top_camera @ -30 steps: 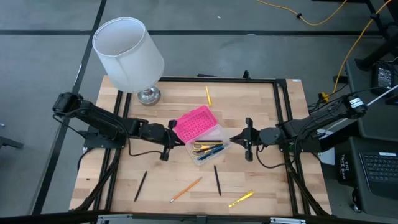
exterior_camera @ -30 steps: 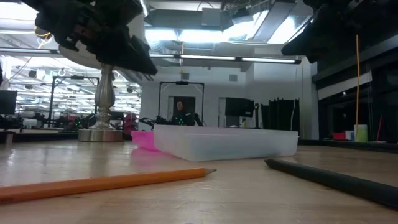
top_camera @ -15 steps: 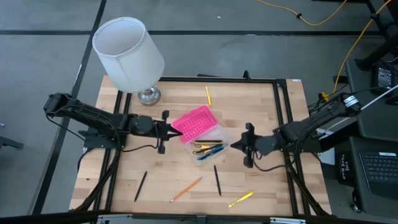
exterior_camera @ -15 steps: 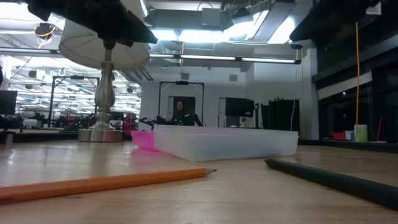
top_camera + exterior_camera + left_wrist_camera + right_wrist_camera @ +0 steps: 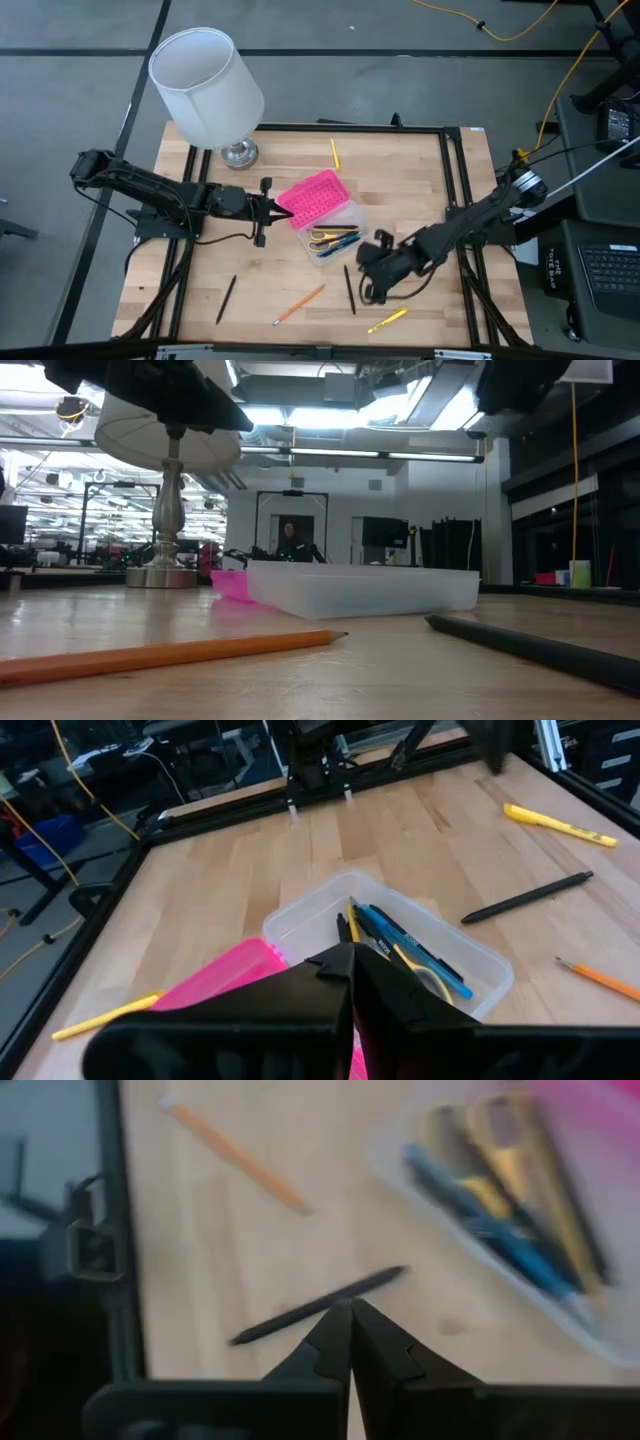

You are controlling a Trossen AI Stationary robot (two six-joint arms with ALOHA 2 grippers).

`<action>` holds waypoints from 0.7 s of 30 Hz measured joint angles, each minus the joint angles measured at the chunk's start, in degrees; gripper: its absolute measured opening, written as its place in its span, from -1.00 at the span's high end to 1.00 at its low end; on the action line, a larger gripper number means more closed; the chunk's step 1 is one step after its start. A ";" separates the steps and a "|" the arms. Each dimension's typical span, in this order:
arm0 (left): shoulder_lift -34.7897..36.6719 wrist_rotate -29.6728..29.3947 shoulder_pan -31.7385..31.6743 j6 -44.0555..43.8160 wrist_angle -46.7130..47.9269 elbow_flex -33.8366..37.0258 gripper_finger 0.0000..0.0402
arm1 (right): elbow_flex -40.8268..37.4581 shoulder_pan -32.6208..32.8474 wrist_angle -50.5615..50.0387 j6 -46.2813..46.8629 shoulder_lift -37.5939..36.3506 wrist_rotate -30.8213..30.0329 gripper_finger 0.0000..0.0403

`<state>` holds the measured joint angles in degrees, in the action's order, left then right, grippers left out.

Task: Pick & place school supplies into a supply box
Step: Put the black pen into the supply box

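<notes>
Pale wooden table (image 5: 400, 190) in a black frame, grey floor around, white lamp (image 5: 207, 85) behind the supply box (image 5: 322, 213), box open mid-table holding pens, left gripper (image 5: 274, 210) closed beside its pink lid, right gripper (image 5: 370, 270) closed over a black pen (image 5: 349, 289) in front of the box, lit workshop beyond, no legible writing

The left arm stretched high from the table's left edge toward the centre, its left gripper (image 5: 278, 207) held with fingers (image 5: 335, 970) pressed together. The right arm reached diagonally in from the right side, wrist bent down, the right gripper (image 5: 368, 272) likewise closed, fingertips (image 5: 345, 1320) meeting in a point.
</notes>
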<state>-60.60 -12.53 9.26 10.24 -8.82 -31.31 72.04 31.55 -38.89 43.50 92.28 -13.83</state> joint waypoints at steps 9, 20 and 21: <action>-0.02 -0.01 0.00 0.00 0.02 0.00 0.98 | 9.13 2.04 -0.86 -1.07 8.09 4.53 0.98; -0.02 0.00 0.00 0.00 0.01 0.00 0.98 | 9.54 1.10 -7.93 13.04 9.85 0.67 0.96; -0.02 -0.01 0.00 0.00 0.02 0.00 0.98 | 9.54 0.97 -8.90 13.67 9.86 0.64 0.97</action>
<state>-60.62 -12.55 9.26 10.24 -8.80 -31.31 81.58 32.52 -47.79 57.16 102.14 -13.19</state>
